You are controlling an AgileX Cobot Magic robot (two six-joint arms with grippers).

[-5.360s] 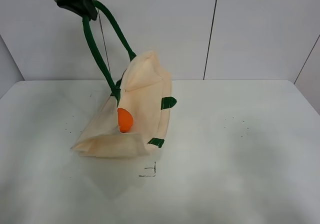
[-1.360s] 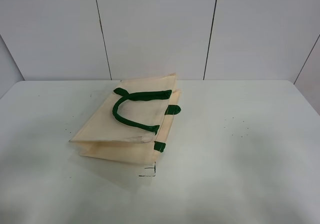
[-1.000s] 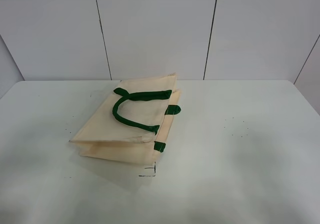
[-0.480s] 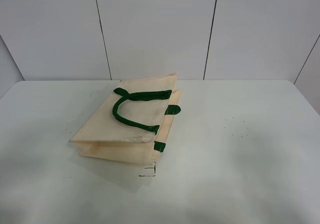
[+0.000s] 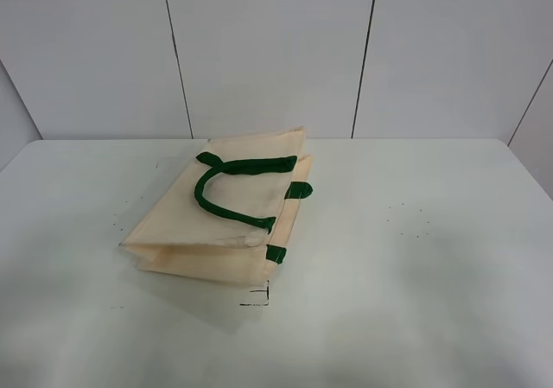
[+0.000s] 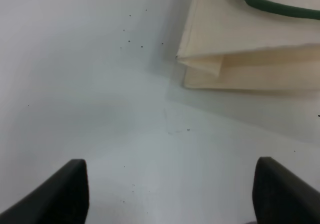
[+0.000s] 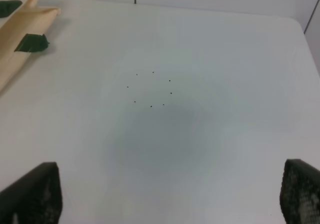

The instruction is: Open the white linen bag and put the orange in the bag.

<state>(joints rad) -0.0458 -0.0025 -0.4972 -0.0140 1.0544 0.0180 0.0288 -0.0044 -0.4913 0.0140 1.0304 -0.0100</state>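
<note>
The white linen bag (image 5: 226, 211) lies flat on the white table (image 5: 415, 258), left of centre, with its dark green handle (image 5: 226, 185) draped on top. The orange is hidden; no part of it shows. Neither arm shows in the exterior high view. In the left wrist view my left gripper (image 6: 170, 191) is open and empty above bare table, with the bag's folded corner (image 6: 240, 59) apart from it. In the right wrist view my right gripper (image 7: 167, 196) is open and empty over the table, with the bag's edge and a green tab (image 7: 31, 43) far off.
A small black corner mark (image 5: 259, 297) sits on the table just in front of the bag. Small dark specks (image 7: 150, 89) dot the table on the right side. A white panelled wall (image 5: 276, 51) stands behind the table.
Over the last second nothing has moved. About five seconds ago the left gripper held the bag up by its handle with the orange showing at its mouth; now the bag lies flat and released.
</note>
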